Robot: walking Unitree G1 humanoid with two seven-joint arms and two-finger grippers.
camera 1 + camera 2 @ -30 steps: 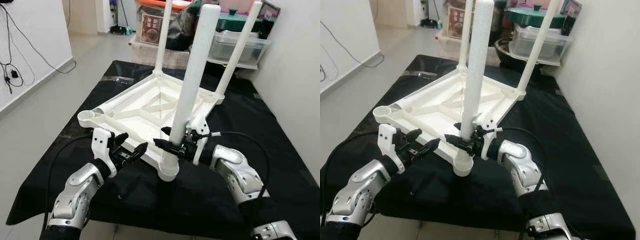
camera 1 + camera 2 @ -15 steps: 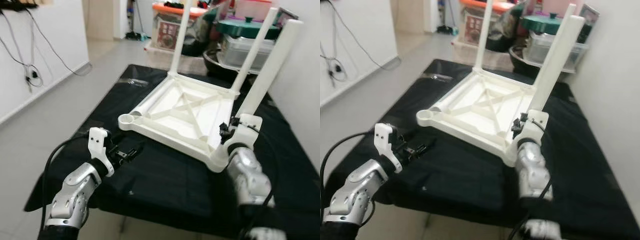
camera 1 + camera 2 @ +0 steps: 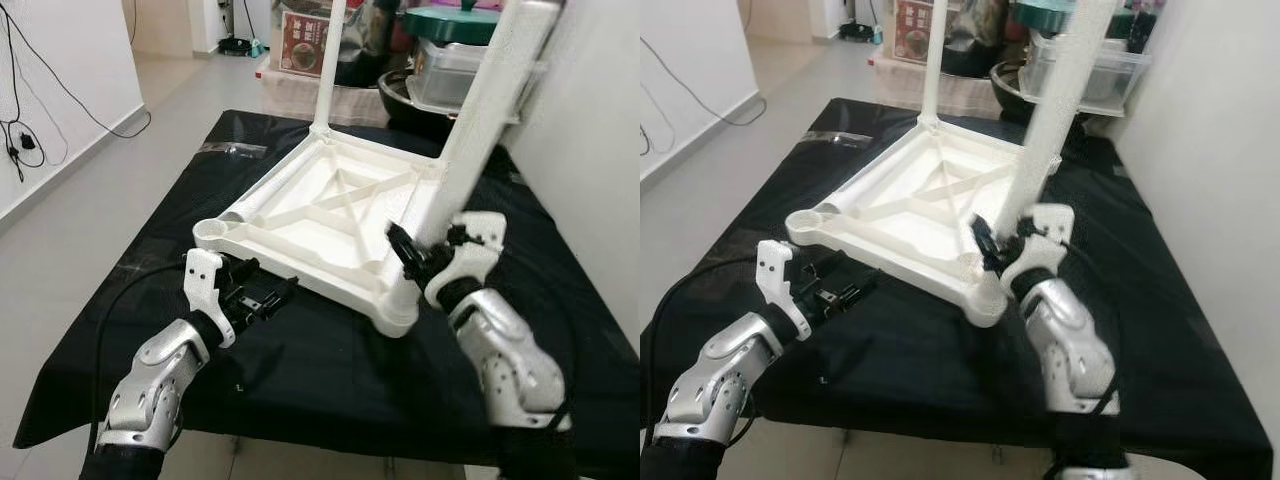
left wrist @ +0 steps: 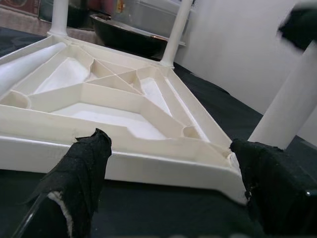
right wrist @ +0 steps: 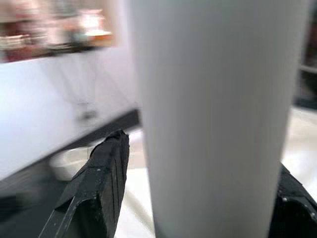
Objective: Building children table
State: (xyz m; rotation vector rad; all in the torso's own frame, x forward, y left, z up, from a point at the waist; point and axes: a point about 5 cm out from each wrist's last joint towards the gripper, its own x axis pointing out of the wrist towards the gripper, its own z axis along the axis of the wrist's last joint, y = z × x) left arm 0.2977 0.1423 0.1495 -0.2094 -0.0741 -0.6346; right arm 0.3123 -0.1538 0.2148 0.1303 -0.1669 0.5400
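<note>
The white children's table (image 3: 300,215) lies upside down on a black cloth. Two legs stand at its far corners, one of them the far left leg (image 3: 331,60). A thick white leg (image 3: 482,120) rises from the near right corner socket, leaning right. My right gripper (image 3: 412,252) is shut on this leg low down, with a finger (image 5: 101,186) on each side. My left gripper (image 3: 268,285) hovers open just before the table's near edge (image 4: 124,163), touching nothing. The near left corner is a round socket (image 3: 209,231).
The black cloth (image 3: 300,380) covers a low surface, and its front edge drops to the floor close to me. Storage boxes and a pot with a green lid (image 3: 455,25) crowd the back. A white wall (image 3: 600,150) runs along the right. Grey floor (image 3: 90,190) lies to the left.
The camera has swung about. My right gripper has stayed on the leg while its wrist turned behind it. My left gripper has barely moved.
</note>
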